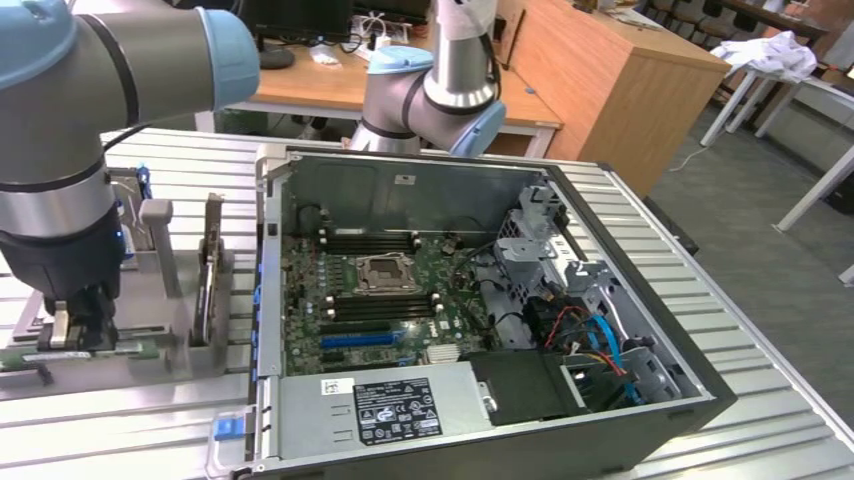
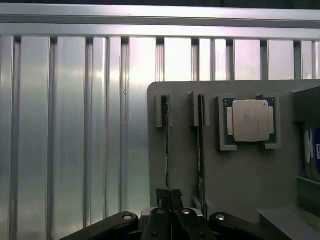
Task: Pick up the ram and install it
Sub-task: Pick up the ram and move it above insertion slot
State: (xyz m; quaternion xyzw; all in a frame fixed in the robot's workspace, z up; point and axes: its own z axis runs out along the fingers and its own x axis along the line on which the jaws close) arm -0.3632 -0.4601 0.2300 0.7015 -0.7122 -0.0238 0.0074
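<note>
Nothing legible; only unreadably small white print on the black label [image 1: 396, 410] of the grey power supply [image 1: 314, 415].

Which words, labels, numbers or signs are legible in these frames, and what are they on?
None can be read.
Black label on the power supply: print too small.
White sticker beside it: too small.
Processor lid: nothing legible.
Blue label: blurred.

ram [image 2: 167, 145] | thin dark stick, seen edge-on | standing on edge in a grey holder's [image 2: 240, 175] slot | its middle pinched between the gripper's [image 2: 170, 192] shut jaws
</note>
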